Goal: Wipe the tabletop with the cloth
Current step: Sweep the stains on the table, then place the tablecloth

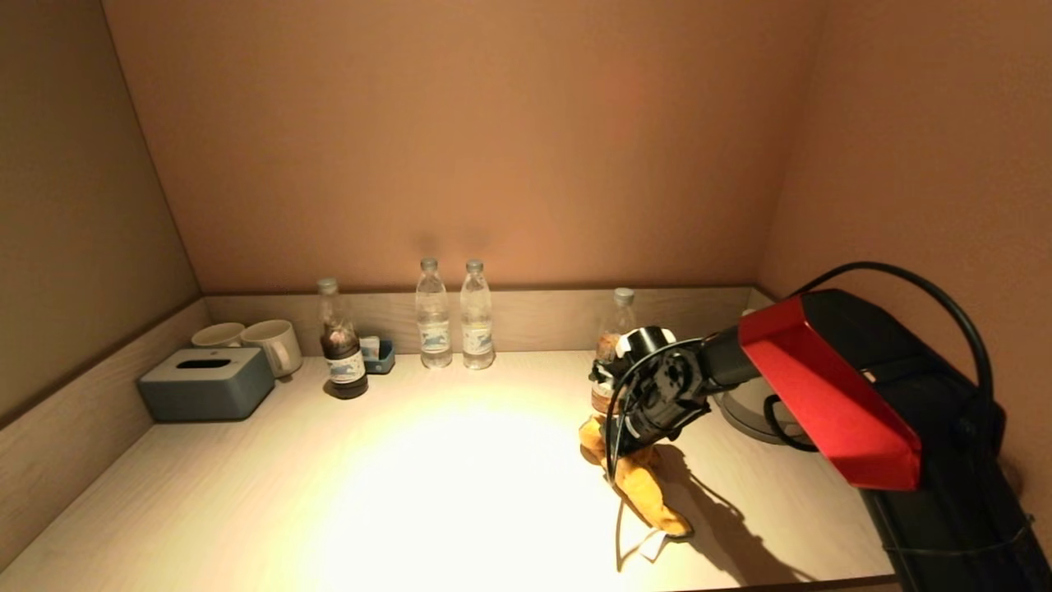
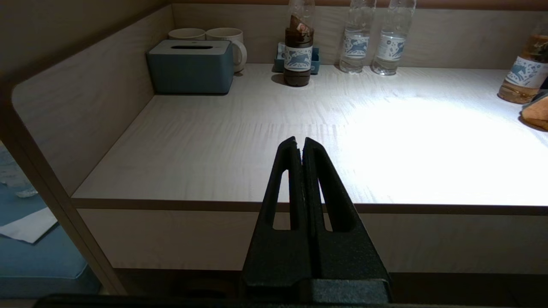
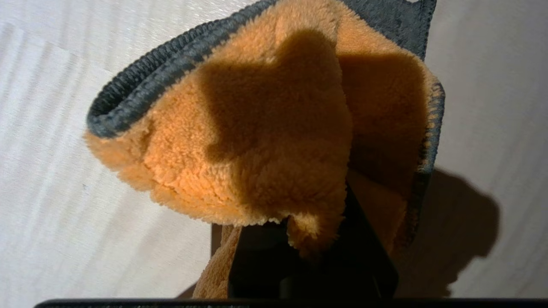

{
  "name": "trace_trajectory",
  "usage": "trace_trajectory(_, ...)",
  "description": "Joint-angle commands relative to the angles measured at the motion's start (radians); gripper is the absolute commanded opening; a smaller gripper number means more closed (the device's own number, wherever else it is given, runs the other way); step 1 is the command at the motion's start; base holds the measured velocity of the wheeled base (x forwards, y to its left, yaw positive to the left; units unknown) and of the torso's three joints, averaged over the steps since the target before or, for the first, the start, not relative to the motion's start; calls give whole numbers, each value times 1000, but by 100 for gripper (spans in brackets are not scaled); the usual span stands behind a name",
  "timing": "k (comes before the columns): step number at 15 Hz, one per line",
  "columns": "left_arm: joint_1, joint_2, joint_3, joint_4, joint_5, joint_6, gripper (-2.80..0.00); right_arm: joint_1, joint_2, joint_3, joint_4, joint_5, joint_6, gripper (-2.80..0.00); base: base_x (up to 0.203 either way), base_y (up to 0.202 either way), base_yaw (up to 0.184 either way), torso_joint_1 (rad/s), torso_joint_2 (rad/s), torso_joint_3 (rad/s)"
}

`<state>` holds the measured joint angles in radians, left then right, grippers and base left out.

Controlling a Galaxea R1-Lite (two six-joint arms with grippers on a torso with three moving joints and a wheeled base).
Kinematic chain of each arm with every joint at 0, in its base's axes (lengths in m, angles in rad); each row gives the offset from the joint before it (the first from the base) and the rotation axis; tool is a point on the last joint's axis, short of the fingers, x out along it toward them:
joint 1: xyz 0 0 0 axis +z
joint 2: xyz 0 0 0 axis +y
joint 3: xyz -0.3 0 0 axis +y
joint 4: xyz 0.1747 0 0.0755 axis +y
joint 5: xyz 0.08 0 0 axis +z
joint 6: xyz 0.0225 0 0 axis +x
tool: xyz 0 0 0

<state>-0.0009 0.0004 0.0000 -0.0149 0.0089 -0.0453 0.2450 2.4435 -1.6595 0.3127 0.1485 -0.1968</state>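
The cloth (image 1: 643, 485) is orange and fluffy with a dark grey edge. It hangs bunched from my right gripper (image 1: 629, 436) over the right half of the pale wooden tabletop (image 1: 460, 485), its lower end touching the surface. In the right wrist view the cloth (image 3: 265, 141) covers the fingers, which are shut on a fold of it. My left gripper (image 2: 299, 143) is shut and empty, parked in front of the table's front edge; it does not show in the head view. A corner of the cloth (image 2: 537, 113) shows in the left wrist view.
Along the back stand a grey tissue box (image 1: 205, 382), two mugs (image 1: 251, 339), a dark-drink bottle (image 1: 341, 353), a small blue tray (image 1: 378, 355), two water bottles (image 1: 454, 316) and a tea bottle (image 1: 612, 341) right behind the gripper. A kettle (image 1: 752, 407) sits at the right.
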Motion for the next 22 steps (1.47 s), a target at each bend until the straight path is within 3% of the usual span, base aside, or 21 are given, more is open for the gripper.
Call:
trace_trajectory(1,-1,0,0,0,0,-1,-280,-45,-77,65,-25,5,-1,-280,0,0,0,0,0,0)
trace_trajectory(7,-1,0,0,1,0,-1,-280,-124,-472,288,-62,3,1,-280,0,0,0,0,0,0)
trace_trajectory(12,-1,0,0,0,0,-1,-280,-324,-607,387,-88,-107,17,-280,0,0,0,0,0,0)
trace_trajectory(13,-1,0,0,1,0,-1,-280,-342,-610,403,-98,-128,42,-280,0,0,0,0,0,0)
trace_trajectory(14,-1,0,0,0,0,-1,-280,-383,-607,421,-104,-143,119,-280,0,0,0,0,0,0)
trace_trajectory(17,-1,0,0,0,0,-1,-280,-406,-600,443,-103,-149,248,-280,0,0,0,0,0,0)
trace_trajectory(22,-1,0,0,1,0,-1,-280,-406,-584,470,-102,-148,299,-280,0,0,0,0,0,0)
